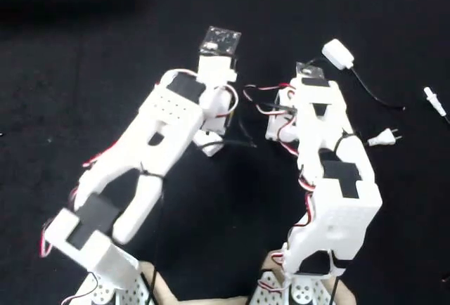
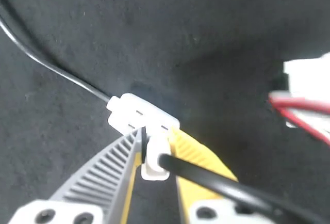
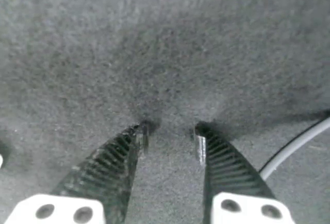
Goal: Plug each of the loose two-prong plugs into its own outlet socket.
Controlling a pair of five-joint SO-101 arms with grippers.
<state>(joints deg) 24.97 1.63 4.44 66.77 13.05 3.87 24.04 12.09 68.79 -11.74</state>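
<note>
My left gripper (image 2: 153, 137) is shut on a white two-prong plug (image 2: 154, 158) with a black cord. The plug's front end is held above a white outlet socket (image 2: 135, 111) lying on the black mat; two slots show on the socket's top face and a black cord leaves its far end. My right gripper (image 3: 170, 137) stands open, tips down on the bare mat, nothing between its fingers. In the high view a loose white plug (image 1: 383, 137) lies right of the right arm, and another white socket block (image 1: 338, 53) with a black cord lies behind it.
A white connector piece (image 1: 434, 100) lies at the far right. A pale cable (image 3: 299, 142) runs past the right gripper. The right arm's red and white wires (image 2: 301, 111) sit close to the left gripper. A foil-like square (image 1: 221, 39) sits on the left arm.
</note>
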